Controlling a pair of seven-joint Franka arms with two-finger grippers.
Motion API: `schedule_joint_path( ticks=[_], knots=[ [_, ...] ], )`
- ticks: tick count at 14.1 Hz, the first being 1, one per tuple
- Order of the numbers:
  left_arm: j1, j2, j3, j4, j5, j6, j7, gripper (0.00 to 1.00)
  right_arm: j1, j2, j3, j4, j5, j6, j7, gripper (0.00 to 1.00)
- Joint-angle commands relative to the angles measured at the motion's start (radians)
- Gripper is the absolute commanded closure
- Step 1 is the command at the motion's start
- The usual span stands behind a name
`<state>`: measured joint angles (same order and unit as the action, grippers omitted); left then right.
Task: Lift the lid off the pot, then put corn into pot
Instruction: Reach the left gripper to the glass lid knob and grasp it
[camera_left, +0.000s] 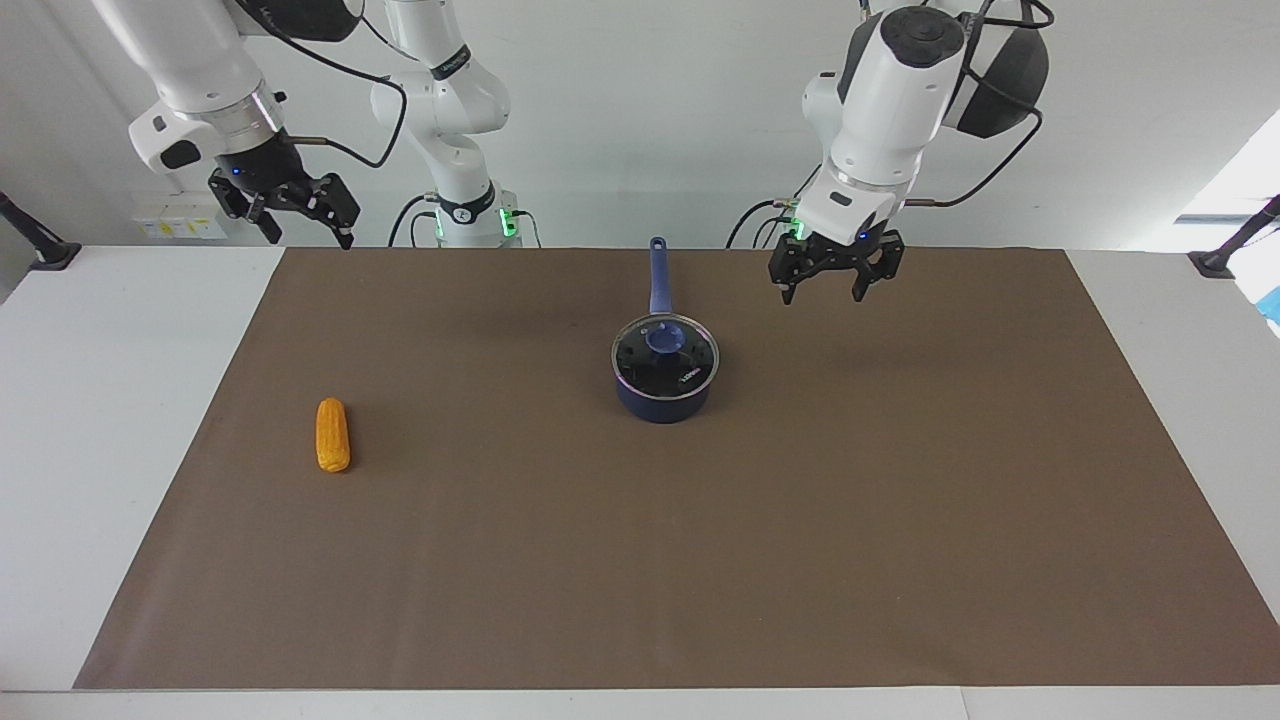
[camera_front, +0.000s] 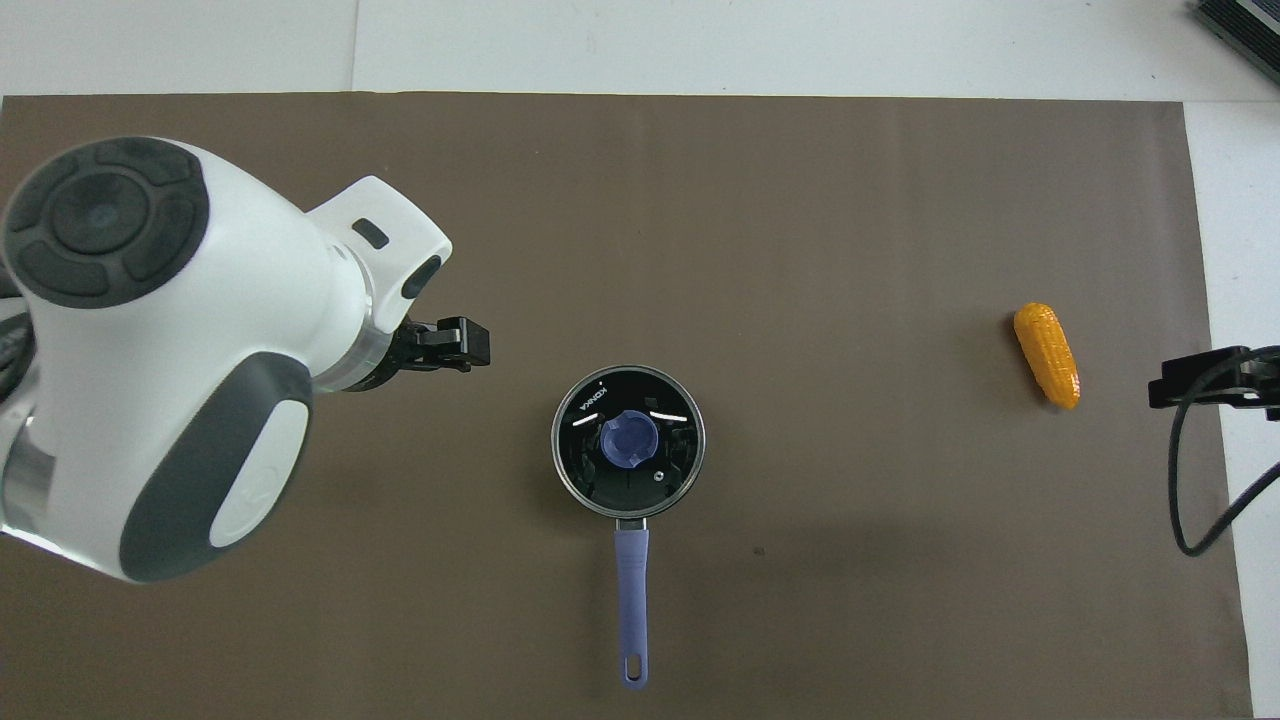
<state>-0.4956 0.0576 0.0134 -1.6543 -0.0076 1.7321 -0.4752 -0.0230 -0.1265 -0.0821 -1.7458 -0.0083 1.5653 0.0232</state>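
The dark blue pot (camera_left: 660, 405) stands mid-mat, its long handle (camera_front: 631, 600) pointing toward the robots. The glass lid (camera_left: 690, 365) with a blue knob (camera_front: 628, 441) sits on the pot. The yellow-orange corn (camera_left: 333, 435) lies on the mat toward the right arm's end, also seen from above (camera_front: 1046, 355). My left gripper (camera_left: 823, 296) hangs open and empty above the mat, beside the pot toward the left arm's end (camera_front: 460, 345). My right gripper (camera_left: 308, 238) is open and empty, high over the mat's edge at the right arm's end (camera_front: 1200, 385).
A brown mat (camera_left: 700, 560) covers most of the white table (camera_left: 100, 400). A black cable (camera_front: 1195, 500) loops down from the right arm. Both arm bases (camera_left: 465, 215) stand at the table's robot end.
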Motion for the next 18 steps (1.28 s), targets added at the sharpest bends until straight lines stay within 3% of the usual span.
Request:
schedule_joint_path(
  ticks=[1,3,7,10,15,18],
  knots=[
    [-0.069,0.043,0.016,-0.009,-0.014,0.062,-0.071,0.00,-0.021,-0.016,0.005,-0.121,0.002,0.135,-0.075,0.00],
    [-0.112,0.080,0.016,-0.007,-0.018,0.096,-0.111,0.00,-0.035,0.042,0.005,-0.171,0.002,0.244,-0.149,0.00],
    [-0.199,0.178,0.016,-0.010,-0.018,0.204,-0.241,0.00,-0.089,0.250,0.005,-0.173,0.002,0.493,-0.339,0.00],
    [-0.261,0.235,0.016,-0.016,-0.018,0.251,-0.278,0.00,-0.087,0.318,0.007,-0.172,0.001,0.600,-0.416,0.00],
    [-0.271,0.180,0.010,-0.156,-0.020,0.311,-0.283,0.00,-0.074,0.432,0.008,-0.162,-0.001,0.728,-0.604,0.00],
    [-0.270,0.166,0.010,-0.180,-0.031,0.311,-0.279,0.00,-0.077,0.485,0.010,-0.162,0.002,0.788,-0.695,0.00]
  ],
)
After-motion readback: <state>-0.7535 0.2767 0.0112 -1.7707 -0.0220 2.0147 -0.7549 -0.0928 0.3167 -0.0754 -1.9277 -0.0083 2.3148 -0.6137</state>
